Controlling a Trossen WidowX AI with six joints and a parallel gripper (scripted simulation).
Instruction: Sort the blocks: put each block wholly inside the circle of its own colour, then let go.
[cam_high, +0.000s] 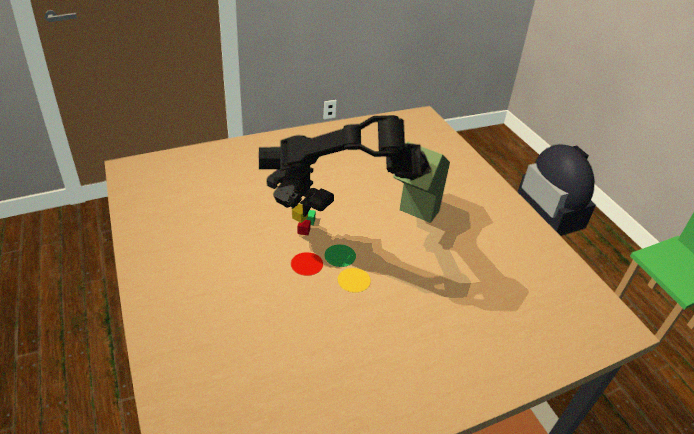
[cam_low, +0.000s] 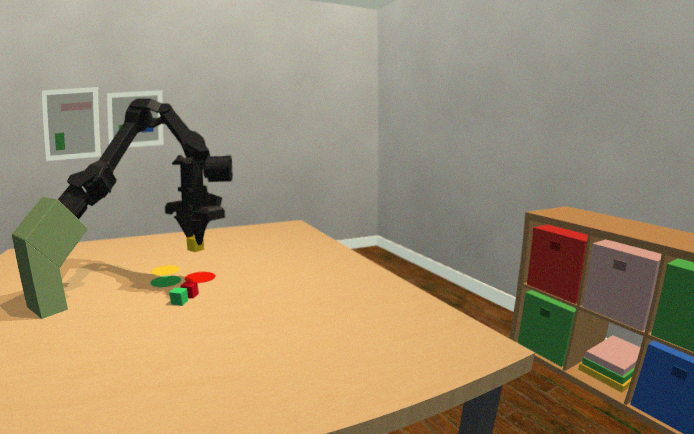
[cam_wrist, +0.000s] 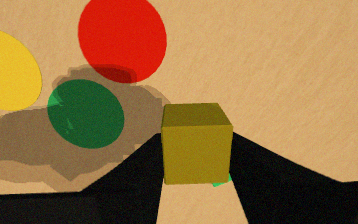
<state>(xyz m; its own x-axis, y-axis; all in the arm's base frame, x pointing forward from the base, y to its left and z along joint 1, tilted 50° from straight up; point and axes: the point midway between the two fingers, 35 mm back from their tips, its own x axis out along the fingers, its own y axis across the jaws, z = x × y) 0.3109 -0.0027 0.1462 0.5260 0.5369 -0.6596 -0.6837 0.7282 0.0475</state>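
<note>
The end effector (cam_low: 194, 239) is pinching the yellow block (cam_low: 194, 244) up in the air so it can carry it over to the yellow circle (cam_high: 353, 279), down at about 5 o'clock.

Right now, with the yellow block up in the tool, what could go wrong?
The circles crowd together: the yellow block could land partly across the green circle rather than wholly inside the yellow circle. The tool may also clip the red block or green block if it descends early.
</note>
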